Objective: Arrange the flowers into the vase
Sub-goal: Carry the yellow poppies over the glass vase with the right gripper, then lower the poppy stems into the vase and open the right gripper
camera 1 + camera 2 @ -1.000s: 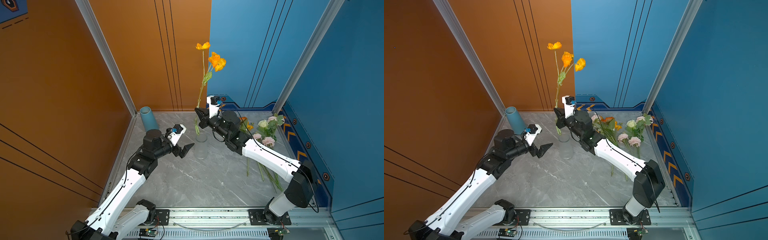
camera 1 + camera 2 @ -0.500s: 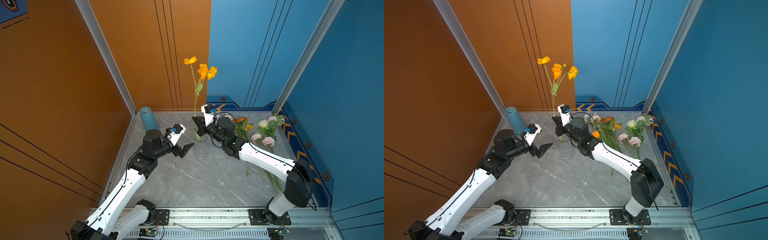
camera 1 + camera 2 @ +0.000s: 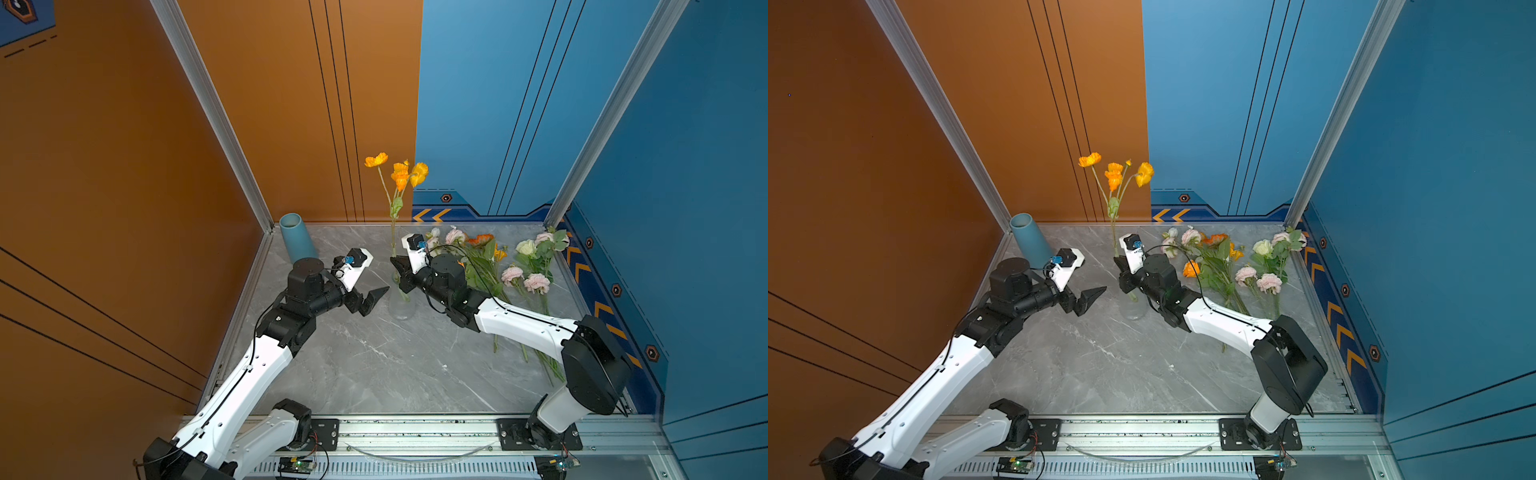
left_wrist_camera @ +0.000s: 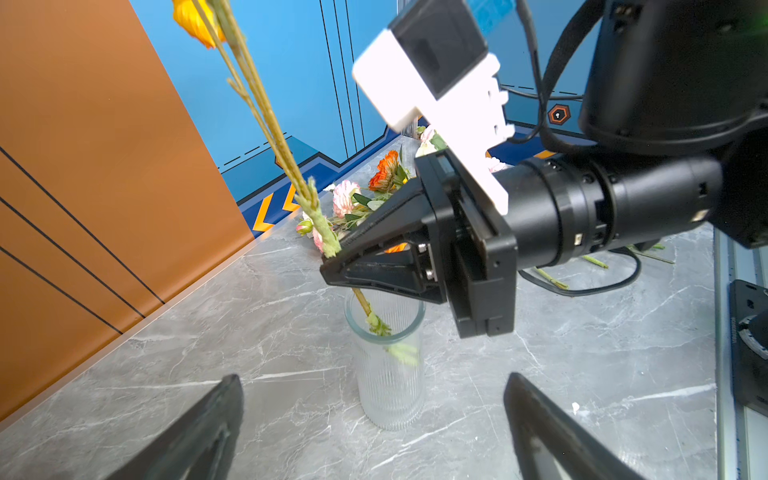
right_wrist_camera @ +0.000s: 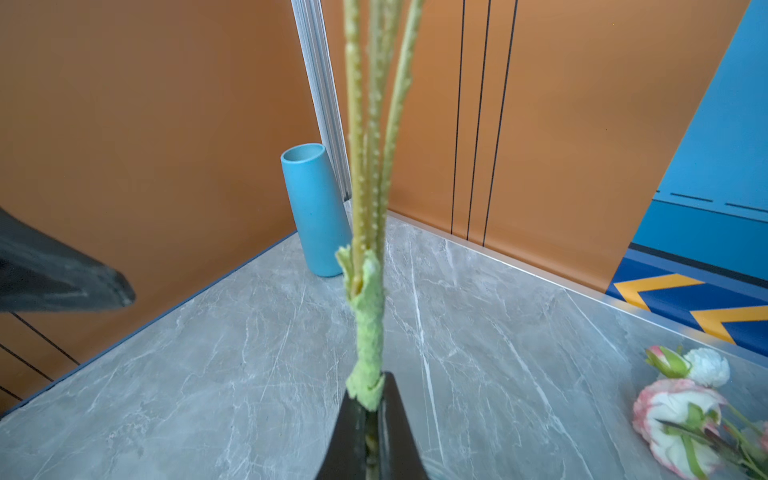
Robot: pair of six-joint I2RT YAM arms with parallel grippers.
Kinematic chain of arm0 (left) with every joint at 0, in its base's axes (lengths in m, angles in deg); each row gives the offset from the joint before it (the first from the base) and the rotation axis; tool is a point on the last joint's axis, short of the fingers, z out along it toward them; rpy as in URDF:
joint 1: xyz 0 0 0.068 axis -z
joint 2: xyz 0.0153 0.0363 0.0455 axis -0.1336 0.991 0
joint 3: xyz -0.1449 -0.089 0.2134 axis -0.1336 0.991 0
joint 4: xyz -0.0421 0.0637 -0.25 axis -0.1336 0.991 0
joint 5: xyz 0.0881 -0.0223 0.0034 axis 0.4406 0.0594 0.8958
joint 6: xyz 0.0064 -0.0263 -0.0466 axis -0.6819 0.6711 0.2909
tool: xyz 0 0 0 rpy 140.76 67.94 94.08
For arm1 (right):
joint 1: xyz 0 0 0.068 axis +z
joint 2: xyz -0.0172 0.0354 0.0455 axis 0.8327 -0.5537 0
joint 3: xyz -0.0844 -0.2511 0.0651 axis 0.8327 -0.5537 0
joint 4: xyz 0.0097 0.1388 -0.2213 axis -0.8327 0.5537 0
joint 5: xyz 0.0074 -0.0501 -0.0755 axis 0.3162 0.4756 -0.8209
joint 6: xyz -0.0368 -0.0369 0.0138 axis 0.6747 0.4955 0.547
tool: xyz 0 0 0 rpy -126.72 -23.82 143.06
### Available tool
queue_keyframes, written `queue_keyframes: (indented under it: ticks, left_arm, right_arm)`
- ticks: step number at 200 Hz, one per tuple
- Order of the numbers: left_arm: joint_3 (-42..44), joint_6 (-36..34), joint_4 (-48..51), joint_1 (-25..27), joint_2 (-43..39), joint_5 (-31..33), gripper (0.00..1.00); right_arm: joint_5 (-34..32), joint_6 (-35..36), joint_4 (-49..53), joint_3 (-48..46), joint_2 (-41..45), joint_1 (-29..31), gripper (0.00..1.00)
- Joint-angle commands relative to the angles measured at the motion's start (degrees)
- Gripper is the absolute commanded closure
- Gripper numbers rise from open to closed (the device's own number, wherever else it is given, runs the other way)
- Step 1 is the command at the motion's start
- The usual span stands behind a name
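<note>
A grey marble-patterned desk (image 3: 395, 374) is boxed in by orange wall panels (image 3: 104, 166) on the left and back, and blue wall panels (image 3: 685, 166) on the back and right. Silver metal posts (image 3: 216, 116) mark the corners. A dark skirting with yellow arrows (image 3: 432, 215) lines the blue side.

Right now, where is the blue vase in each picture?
Top view: blue vase, far left corner of the table.
Top view: blue vase, same corner.
Left wrist: not in it.
Right wrist: blue vase beyond the orange-bloomed stem.
Shared landmark: that orange-bloomed stem, in all four.
</note>
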Motion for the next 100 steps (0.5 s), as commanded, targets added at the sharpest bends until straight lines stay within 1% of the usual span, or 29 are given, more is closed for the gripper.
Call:
queue_keyframes:
  ticks: [1,26,88,100]
  left_arm:
    - [0.3,0.84,-0.67,-0.52,0.31,-2.44,0.02]
    - [0.3,0.93,-0.78,-0.46,0.68,-2.48,0.02]
    - [0.25,0.94,-0.69,-0.33,1.06,-2.58,0.02]
    - [0.24,0.93,-0.69,-0.31,1.14,-2.61,0.02]
  right_arm:
    - [-1.81,0.81,-2.51,-2.08,0.99,0.27,1.0]
    - [-2.3,0.88,-3.58,-4.02,0.64,0.33,1.0]
    - [-2.09,0.18,-4.11,-4.28,-0.33,0.25,0.87]
    - [-2.0,0.11,-4.07,-4.3,-0.52,0.4,0.83]
